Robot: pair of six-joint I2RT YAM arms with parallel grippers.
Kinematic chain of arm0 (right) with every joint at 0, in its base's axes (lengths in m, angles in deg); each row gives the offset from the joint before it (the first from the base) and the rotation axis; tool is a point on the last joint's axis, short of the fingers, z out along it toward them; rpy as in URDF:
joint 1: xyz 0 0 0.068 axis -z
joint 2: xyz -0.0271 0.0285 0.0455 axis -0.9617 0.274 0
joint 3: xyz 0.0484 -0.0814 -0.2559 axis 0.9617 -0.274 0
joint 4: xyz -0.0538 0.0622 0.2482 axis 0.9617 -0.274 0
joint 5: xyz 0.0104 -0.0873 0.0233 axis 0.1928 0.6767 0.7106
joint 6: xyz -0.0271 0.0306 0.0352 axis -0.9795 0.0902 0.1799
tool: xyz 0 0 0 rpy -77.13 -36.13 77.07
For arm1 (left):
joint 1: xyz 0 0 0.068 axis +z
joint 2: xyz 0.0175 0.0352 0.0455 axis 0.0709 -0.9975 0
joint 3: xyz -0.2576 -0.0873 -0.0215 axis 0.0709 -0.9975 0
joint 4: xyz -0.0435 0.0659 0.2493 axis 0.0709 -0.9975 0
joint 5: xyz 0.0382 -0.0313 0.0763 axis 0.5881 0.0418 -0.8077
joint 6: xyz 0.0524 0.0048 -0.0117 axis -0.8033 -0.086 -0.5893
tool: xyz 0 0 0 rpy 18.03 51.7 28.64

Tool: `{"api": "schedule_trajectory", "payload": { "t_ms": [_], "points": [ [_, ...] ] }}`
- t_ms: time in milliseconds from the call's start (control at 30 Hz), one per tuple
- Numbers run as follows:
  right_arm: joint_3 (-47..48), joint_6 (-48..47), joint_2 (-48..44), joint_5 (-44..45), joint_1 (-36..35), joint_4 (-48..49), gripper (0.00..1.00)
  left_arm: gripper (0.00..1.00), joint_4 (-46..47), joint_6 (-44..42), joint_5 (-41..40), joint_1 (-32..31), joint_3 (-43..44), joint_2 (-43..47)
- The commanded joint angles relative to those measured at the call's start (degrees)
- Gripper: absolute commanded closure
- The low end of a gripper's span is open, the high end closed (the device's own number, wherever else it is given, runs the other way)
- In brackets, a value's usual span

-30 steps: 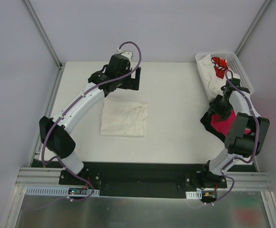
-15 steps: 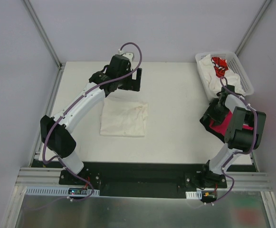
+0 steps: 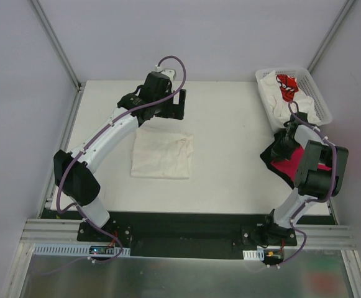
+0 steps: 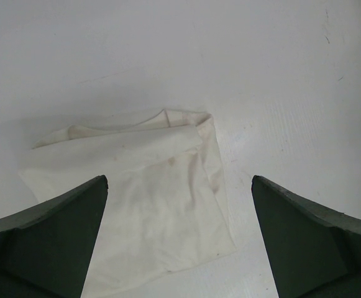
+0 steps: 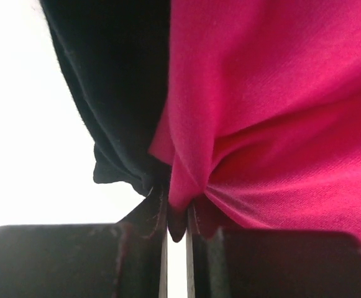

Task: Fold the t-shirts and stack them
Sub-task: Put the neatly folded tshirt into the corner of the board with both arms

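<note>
Our right gripper (image 5: 176,214) was pinched almost closed on a fold of the magenta t-shirt (image 5: 279,124), lying at the right side of the table (image 3: 230,124) near the basket (image 3: 322,99). The black t-shirt (image 5: 118,87) touched that fold, so we judged a lift might drag both, or the thin bite slip. Our left gripper (image 4: 180,242) hung wide open, empty, near the folded cream t-shirt (image 4: 149,198).
</note>
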Motion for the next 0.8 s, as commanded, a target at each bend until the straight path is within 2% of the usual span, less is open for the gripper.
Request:
{"api": "schedule_trajectory", "payload": {
  "t_ms": [0,133,367,767],
  "points": [
    [-1.4,1.2,-0.7,-1.3,-2.1,2.9,0.99,0.01,1.5,0.1,0.1,0.0,0.4,0.1],
    [-1.4,1.6,-1.0,-0.5,-6.7,1.9,0.99,0.01,1.5,0.0,0.0,0.0,0.3,0.0],
    [0.3,4.5,0.3,-0.7,-19.2,0.5,0.99,0.01,2.1,-0.1,-1.6,0.0,-0.8,1.0],
    [11.2,8.1,6.2,-1.1,-36.7,-3.2,0.99,0.01,2.9,-0.2,-2.7,0.1,-2.4,2.4]
  ]
}}
